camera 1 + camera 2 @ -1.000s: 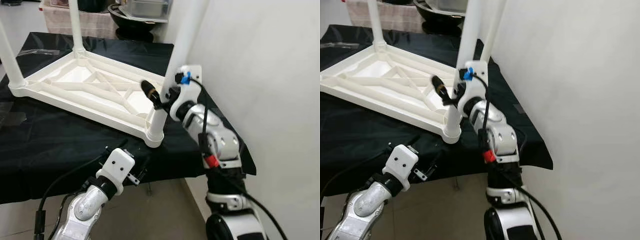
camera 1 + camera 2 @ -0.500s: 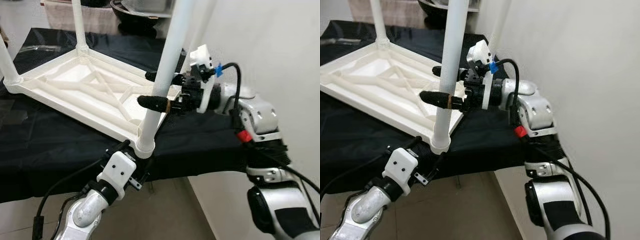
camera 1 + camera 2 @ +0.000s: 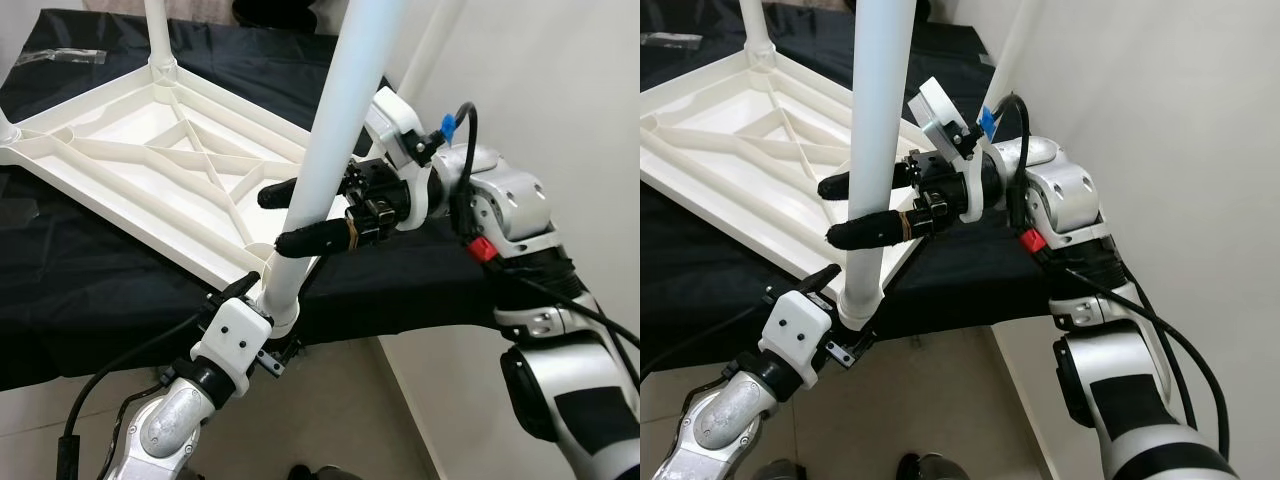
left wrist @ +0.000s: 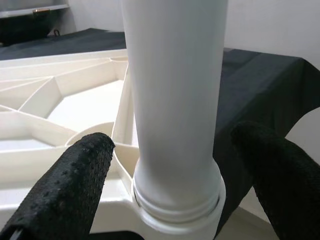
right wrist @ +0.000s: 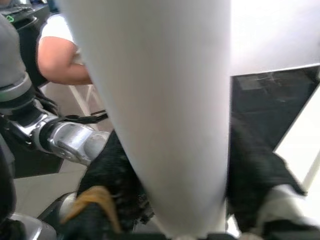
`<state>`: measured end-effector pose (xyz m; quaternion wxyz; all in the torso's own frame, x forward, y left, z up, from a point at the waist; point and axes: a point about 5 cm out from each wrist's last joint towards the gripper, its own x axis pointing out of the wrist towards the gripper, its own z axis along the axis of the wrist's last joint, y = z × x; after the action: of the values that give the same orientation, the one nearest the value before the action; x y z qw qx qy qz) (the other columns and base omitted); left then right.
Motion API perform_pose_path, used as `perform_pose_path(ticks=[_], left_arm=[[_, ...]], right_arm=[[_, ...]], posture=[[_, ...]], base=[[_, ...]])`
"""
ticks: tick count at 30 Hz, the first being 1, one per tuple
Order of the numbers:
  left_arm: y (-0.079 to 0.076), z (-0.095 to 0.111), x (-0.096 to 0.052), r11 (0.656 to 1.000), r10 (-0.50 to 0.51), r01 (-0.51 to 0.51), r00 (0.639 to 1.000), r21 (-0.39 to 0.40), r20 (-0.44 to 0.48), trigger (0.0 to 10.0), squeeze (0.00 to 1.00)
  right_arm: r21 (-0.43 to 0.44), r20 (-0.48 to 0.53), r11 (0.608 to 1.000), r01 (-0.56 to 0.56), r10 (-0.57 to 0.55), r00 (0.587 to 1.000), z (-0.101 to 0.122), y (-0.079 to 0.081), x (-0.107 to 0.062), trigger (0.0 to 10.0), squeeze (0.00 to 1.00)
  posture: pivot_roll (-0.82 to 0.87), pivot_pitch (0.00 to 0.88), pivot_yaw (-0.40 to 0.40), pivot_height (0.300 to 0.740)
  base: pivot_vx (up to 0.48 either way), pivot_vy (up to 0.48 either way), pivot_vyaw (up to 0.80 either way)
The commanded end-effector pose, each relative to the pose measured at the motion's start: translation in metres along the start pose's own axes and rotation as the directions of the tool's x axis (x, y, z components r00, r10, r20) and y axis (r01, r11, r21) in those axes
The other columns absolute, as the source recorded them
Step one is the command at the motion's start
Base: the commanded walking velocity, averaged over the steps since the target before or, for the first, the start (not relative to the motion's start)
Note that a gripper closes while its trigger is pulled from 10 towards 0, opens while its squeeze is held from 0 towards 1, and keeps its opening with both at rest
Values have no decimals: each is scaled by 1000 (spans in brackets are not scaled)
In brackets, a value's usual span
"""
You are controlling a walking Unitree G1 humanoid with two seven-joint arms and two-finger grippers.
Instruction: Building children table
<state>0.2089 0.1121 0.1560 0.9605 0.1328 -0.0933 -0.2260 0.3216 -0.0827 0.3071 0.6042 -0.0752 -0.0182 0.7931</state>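
Table top: I see the white ribbed plastic children's table top (image 3: 150, 180) lying upside down on the black cloth-covered work table (image 3: 90, 290), its near corner socket at the cloth's front edge.
Leg: a smooth white round plastic table leg (image 3: 325, 150) stands in that near corner socket, leaning slightly; another white leg (image 3: 155, 30) rises from the far corner.
Underside: moulded diagonal ribs cross between straight rails, matte and pale.
Right gripper: my right gripper (image 3: 285, 215) reaches in from the right with the forearm roughly level; its two long black fingers (image 3: 865, 232) lie on either side of the near leg at mid-height, clasped against it in the right wrist view.
Left gripper: my left gripper (image 4: 172, 165) comes up from below the table edge; its dimpled black rubber fingers (image 4: 75, 175) are spread apart on both sides of the leg's base, not touching it.
Surroundings: a plain white wall (image 3: 560, 80) to the right, a beige tiled floor (image 3: 330, 420) below. In the right wrist view a person's bare arm (image 5: 57, 62) shows.
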Motion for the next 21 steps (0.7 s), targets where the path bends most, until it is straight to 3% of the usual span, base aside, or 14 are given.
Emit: perform_pose_path(ticks=[1,6,8,9,11,12,13,14,15,16,17,18,19,21], left_arm=[[-3,2,-1,1000,-8,8,1000,-9,1,10000,0],[-2,2,0,1000,-10,9,1000,-10,-5,10000,0],[-2,2,0,1000,-11,11,1000,-10,-8,10000,0],[-2,2,0,1000,-11,11,1000,-10,-8,10000,0],[-2,0,2,1000,-12,12,1000,-9,-10,10000,0],[-2,0,2,1000,-12,12,1000,-9,-10,10000,0],[-2,-1,2,1000,-12,12,1000,-8,-12,10000,0],[-2,-1,2,1000,-12,12,1000,-8,-12,10000,0],[-1,-2,3,1000,-12,12,1000,-5,-15,10000,0],[-2,-3,4,1000,-12,12,1000,-3,-17,10000,0],[-2,-3,4,1000,-12,12,1000,-3,-17,10000,0],[-2,-4,4,1000,-12,12,1000,-1,-19,10000,0],[-2,-5,4,1000,-10,10,1000,3,-22,10000,0],[-1,-7,4,1000,-5,6,1000,9,-26,10000,0]], right_arm=[[11,-13,1000,-12,13,1000,-1,-1,-1,0,0],[-20,-6,987,161,-161,987,0,-16,-2,0,0],[0,4,957,290,-290,957,-3,-28,7,0,0],[0,4,957,290,-290,957,-3,-28,7,0,0],[2,-8,894,449,-449,893,-11,-41,21,0,0],[2,-8,894,449,-449,893,-11,-41,21,0,0],[27,-21,773,634,-634,773,-15,-55,24,0,0],[27,-21,773,634,-634,773,-15,-55,24,0,0],[68,-56,550,832,-831,553,-26,-68,13,0,0],[126,-99,339,932,-931,352,-42,-72,-1,0,0],[126,-99,339,932,-931,352,-42,-72,-1,0,0],[180,-149,187,966,-965,215,-60,-70,-13,0,0],[223,-197,116,968,-967,161,-77,-62,-18,0,0],[260,-252,78,962,-957,146,-97,-44,-16,0,0]], posture=[[49,198,-214,740],[48,191,-212,740],[48,184,-211,740],[48,184,-211,740],[53,170,-208,740],[53,170,-208,740],[52,162,-210,740],[52,162,-210,740],[55,147,-214,740],[72,140,-215,740],[72,140,-215,740],[77,139,-214,740],[85,136,-216,740],[79,127,-216,740]], base=[[0,0,0],[0,0,0],[0,0,0],[0,0,0],[0,0,0],[0,0,0],[0,0,0],[0,0,0],[0,0,0],[0,0,0],[0,0,0],[0,0,0],[0,0,0],[0,0,0]])
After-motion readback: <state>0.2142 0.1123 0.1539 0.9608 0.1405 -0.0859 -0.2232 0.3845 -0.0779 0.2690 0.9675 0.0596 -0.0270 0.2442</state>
